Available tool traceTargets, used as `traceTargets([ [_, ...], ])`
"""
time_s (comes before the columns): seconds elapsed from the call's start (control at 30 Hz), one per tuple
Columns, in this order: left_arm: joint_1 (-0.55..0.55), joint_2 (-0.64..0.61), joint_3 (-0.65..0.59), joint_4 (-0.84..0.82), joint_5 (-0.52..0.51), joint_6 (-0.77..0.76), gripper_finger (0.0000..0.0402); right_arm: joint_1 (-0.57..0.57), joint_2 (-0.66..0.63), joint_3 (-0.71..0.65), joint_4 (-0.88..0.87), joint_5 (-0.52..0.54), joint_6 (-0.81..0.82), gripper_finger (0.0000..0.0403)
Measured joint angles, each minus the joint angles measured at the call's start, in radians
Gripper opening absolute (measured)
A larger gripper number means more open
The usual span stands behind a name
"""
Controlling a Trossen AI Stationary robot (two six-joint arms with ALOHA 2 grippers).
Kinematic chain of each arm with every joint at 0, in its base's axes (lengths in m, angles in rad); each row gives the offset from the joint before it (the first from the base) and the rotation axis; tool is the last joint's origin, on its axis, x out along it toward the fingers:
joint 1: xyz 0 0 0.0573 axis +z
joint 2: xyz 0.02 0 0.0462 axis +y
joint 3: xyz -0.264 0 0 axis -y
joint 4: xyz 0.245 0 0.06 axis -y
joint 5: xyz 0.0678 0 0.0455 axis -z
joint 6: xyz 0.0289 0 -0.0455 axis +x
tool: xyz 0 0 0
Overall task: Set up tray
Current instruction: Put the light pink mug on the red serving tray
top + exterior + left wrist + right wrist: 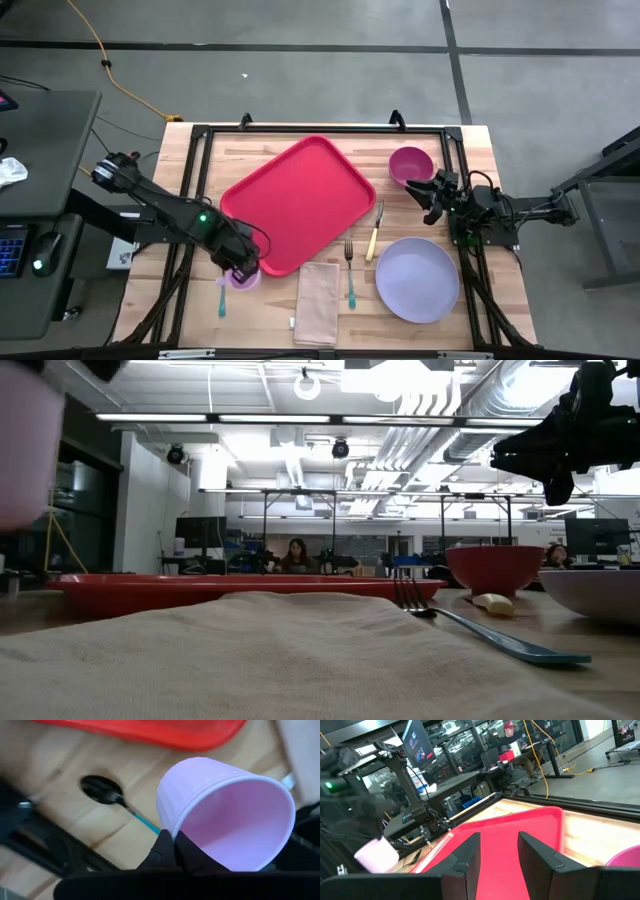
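The red tray [298, 203] lies flat on the table's middle, turned at an angle. My left gripper [240, 270] hangs off the tray's near left corner, shut on a pale pink cup [225, 815]. The low view shows the cup [25, 450] up off the table. A teal-handled spoon [221, 298] lies below it. My right gripper [425, 195] is open, hovering by the near side of the magenta bowl [410, 163]. In the right wrist view its fingers frame the tray [510, 835]. My left gripper pinches the cup's wall at the rim [172, 837], with one finger [162, 852] outside and the other [197, 857] inside the opening. The fingers come from above, pointing down. The cup is lifted clear of the table, its opening facing up toward the wrist.
A beige napkin [318, 302], a teal-handled fork [350, 275] and a cream-handled knife [374, 235] lie near the tray's near right side. A round lavender plate [417, 279] sits at the near right. Black frame rails run along the table's edges.
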Motion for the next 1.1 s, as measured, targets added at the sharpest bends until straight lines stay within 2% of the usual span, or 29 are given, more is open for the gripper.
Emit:
traceTargets([
  [0.2,0.001,-0.001,0.176,-0.207,-0.171,-0.203,0.001,0.0,0.0,0.0,0.0,0.0,0.0,0.0108],
  [0.33,0.022,-0.001,0.212,-0.273,-0.198,-0.348,0.001,0.0,0.0,0.0,0.0,0.0,0.0,0.0108],
  [0.47,0.067,-0.003,0.207,-0.271,-0.197,-0.408,0.001,0.0,0.0,0.0,0.0,-0.001,0.0,0.0108],
  [0.67,0.177,-0.005,0.207,-0.272,-0.234,-0.407,0.001,0.0,0.0,0.0,0.004,-0.008,0.0,0.0108],
  [0.83,0.279,-0.005,0.207,-0.272,-0.297,-0.328,0.001,0.0,0.0,0.0,0.004,-0.022,0.0,0.0108],
  [1.1,0.451,-0.005,0.206,-0.272,-0.338,-0.182,0.001,0.0,0.0,0.0,0.004,-0.034,0.0,0.0108],
])
